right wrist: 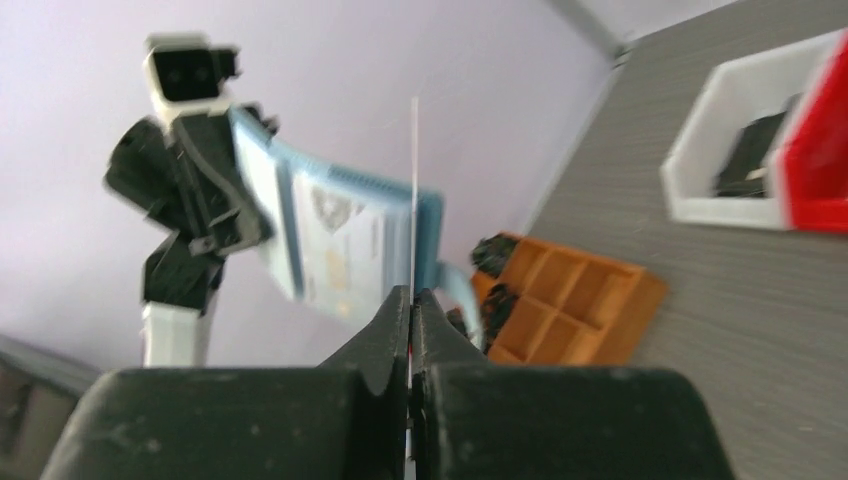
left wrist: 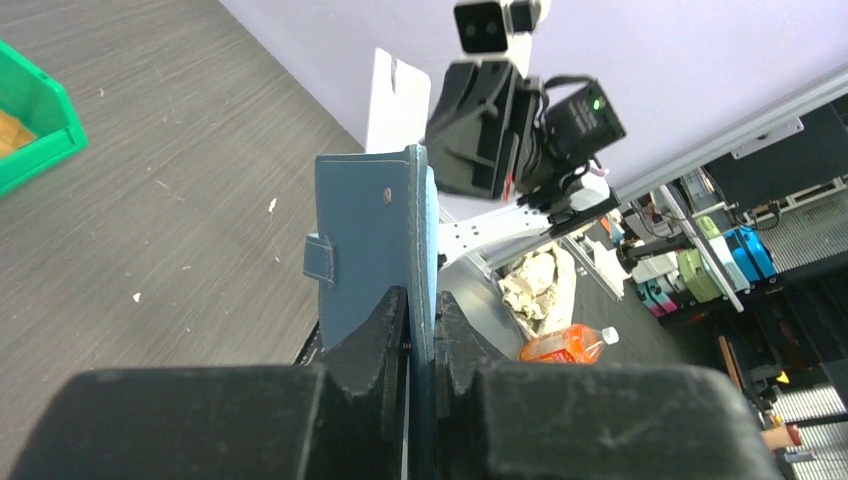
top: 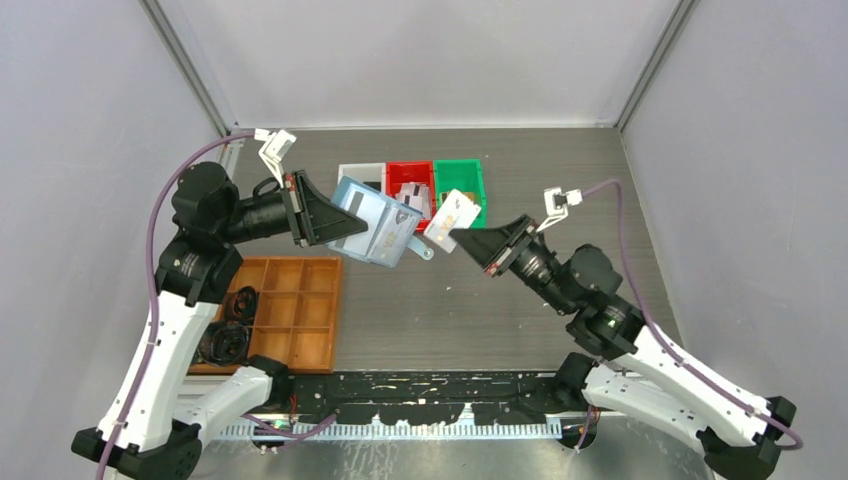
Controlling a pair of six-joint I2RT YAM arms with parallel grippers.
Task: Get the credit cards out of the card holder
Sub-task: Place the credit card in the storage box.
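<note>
One thin white rectangular credit card is out, pinched edge-on by the clenched right gripper at frame centre. It sits just right of the soft light-blue bifold card holder, which the left gripper clamps aloft. More cards seemingly remain pocketed.

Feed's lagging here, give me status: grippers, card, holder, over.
Left gripper shut on card holder, held aloft. Right gripper shut on white card, clear of holder. Nothing seen in the way.
</note>
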